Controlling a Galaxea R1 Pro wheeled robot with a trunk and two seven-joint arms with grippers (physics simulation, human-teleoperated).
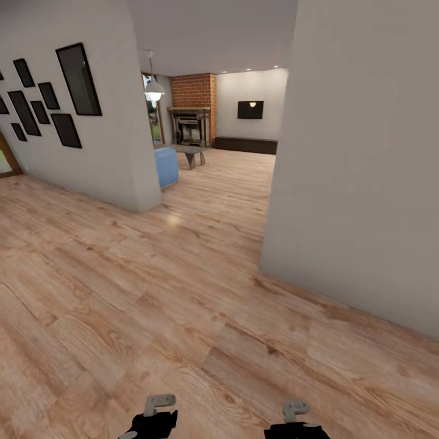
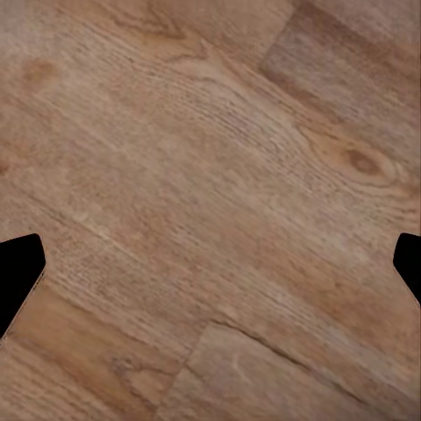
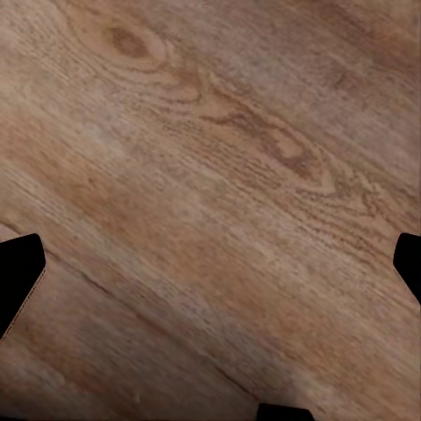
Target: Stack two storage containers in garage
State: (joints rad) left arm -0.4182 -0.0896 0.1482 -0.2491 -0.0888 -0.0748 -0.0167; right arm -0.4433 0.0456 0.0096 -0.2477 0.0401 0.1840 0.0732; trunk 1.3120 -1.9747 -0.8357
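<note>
In the left wrist view, the left gripper (image 2: 210,263) has its two black fingertips (image 2: 19,276) at opposite edges of the picture, spread wide with nothing between them but light wood plank floor (image 2: 202,158). The right gripper (image 3: 210,263) stands the same way in the right wrist view: dark fingertips (image 3: 19,279) far apart, empty, with wood grain and a knot below.

In the head view both grippers sit low at the bottom edge, the left gripper (image 1: 153,417) and the right gripper (image 1: 297,421), each a black body with a pale grey bracket, hanging above the planks and well apart from one another.

Outward from them the plank floor (image 1: 183,292) runs forward through an opening between two pale grey walls. The near wall (image 1: 360,171) on the right ends in a corner close to the robot; the wall on the left (image 1: 103,146) carries a cluster of black picture frames (image 1: 49,100).

Beyond the opening lies the living room (image 1: 225,158): a red brick fireplace (image 1: 192,113), a black wall TV (image 1: 250,110), a long low dark cabinet (image 1: 246,145) under it, a low grey table (image 1: 190,152), a blue seat (image 1: 166,166) just past the left wall's corner, and a white pendant lamp (image 1: 153,91) overhead. The storage containers cannot be made out in that room from here.
</note>
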